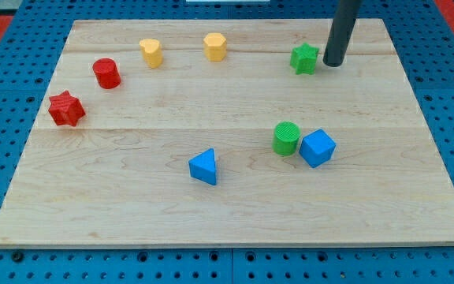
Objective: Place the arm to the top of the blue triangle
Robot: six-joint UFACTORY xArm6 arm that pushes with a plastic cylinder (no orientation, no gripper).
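Note:
The blue triangle (pixel 204 166) lies on the wooden board (pixel 132 205) a little below the middle. My tip (pixel 333 63) rests on the board near the view's top right, just right of the green star (pixel 304 58). The tip is far up and to the right of the blue triangle, with bare board between them.
A green cylinder (pixel 287 138) and a blue cube (pixel 318 147) sit together right of the triangle. A yellow block (pixel 151 52) and a yellow hexagon (pixel 215 46) lie along the top. A red cylinder (pixel 106 73) and a red star (pixel 66 109) lie at the left.

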